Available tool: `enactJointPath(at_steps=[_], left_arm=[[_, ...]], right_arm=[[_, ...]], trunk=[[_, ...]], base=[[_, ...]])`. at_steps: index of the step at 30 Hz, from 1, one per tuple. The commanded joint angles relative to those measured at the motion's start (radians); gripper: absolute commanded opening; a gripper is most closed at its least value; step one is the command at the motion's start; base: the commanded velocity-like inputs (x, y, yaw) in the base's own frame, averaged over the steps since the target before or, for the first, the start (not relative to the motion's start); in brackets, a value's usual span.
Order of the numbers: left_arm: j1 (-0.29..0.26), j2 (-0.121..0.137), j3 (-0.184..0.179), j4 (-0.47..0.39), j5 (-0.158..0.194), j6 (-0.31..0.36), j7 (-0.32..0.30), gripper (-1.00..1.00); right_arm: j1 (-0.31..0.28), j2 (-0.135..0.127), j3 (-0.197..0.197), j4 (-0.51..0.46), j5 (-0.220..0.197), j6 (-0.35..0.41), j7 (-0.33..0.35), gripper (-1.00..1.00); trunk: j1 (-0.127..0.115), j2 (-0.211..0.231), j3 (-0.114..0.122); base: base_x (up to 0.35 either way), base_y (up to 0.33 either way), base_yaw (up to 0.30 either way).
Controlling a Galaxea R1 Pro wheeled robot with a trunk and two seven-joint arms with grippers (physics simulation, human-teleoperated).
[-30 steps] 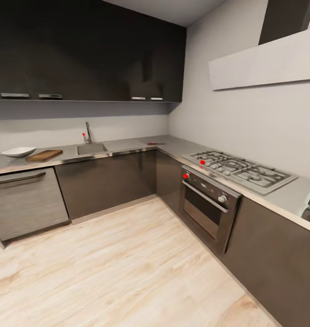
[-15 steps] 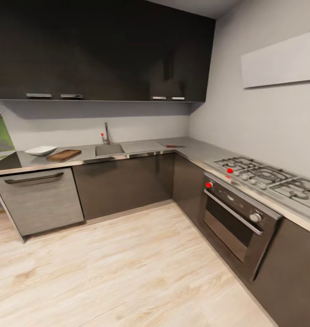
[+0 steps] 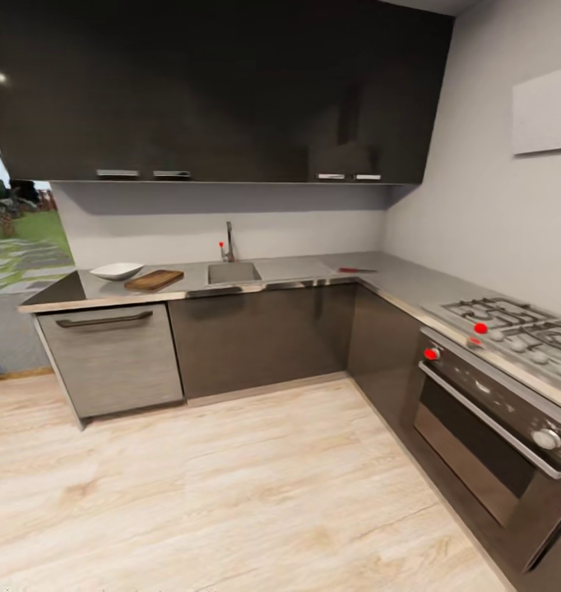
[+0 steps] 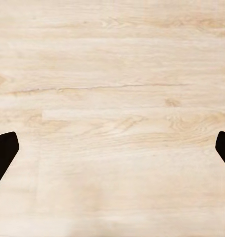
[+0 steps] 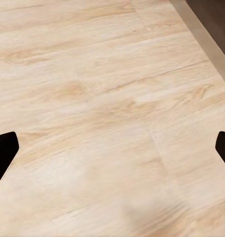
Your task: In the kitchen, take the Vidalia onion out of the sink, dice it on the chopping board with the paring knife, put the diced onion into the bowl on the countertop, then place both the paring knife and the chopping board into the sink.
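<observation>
Across the room, the sink (image 3: pixel 234 272) with its chrome faucet (image 3: pixel 229 243) is set into the grey countertop (image 3: pixel 305 267). The Vidalia onion is hidden from here. Left of the sink lies the brown chopping board (image 3: pixel 154 280), and the white bowl (image 3: pixel 116 270) stands just beyond it. The red-handled paring knife (image 3: pixel 357 270) lies on the countertop near the corner, right of the sink. My left gripper (image 4: pixel 112 150) is open over bare wood floor, with nothing between its fingers. My right gripper (image 5: pixel 112 148) is open over the floor too.
A light wood floor (image 3: pixel 231 477) stretches between me and the dark cabinets (image 3: pixel 256 337). A steel dishwasher front (image 3: pixel 112 358) sits under the bowl. An oven (image 3: pixel 494 436) and gas hob (image 3: pixel 511 325) line the right wall. An opening to the outdoors (image 3: pixel 21 247) shows at far left.
The camera has swung to the left, so the counter, sink and oven sit further right in the picture and the outdoor opening has come into view. Nothing on the countertop has moved.
</observation>
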State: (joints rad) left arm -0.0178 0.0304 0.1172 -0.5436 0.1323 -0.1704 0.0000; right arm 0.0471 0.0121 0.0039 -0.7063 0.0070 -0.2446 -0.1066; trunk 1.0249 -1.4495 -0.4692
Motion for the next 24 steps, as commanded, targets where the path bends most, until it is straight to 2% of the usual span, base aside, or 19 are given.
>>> enactJointPath(at_steps=[1, 17, 24], left_arm=[[-0.001, 0.0, -0.002, 0.001, 0.01, -0.003, 0.0, 1.0], [-0.001, -0.001, -0.002, -0.001, 0.01, -0.003, 0.0, 1.0], [-0.001, -0.001, -0.002, -0.001, 0.01, -0.003, 0.0, 1.0]], right_arm=[[0.0, 0.0, 0.001, 0.0, 0.001, -0.001, -0.004, 1.0], [0.0, 0.0, 0.001, 0.004, 0.002, -0.001, -0.004, 1.0], [0.0, 0.0, 0.001, 0.004, 0.002, -0.001, -0.004, 1.0]], trunk=[[0.0, -0.001, -0.001], [0.0, -0.001, -0.001], [0.0, -0.001, -0.001]], base=[[0.019, 0.01, 0.247], [0.006, -0.003, 0.247], [0.165, -0.032, 0.247]])
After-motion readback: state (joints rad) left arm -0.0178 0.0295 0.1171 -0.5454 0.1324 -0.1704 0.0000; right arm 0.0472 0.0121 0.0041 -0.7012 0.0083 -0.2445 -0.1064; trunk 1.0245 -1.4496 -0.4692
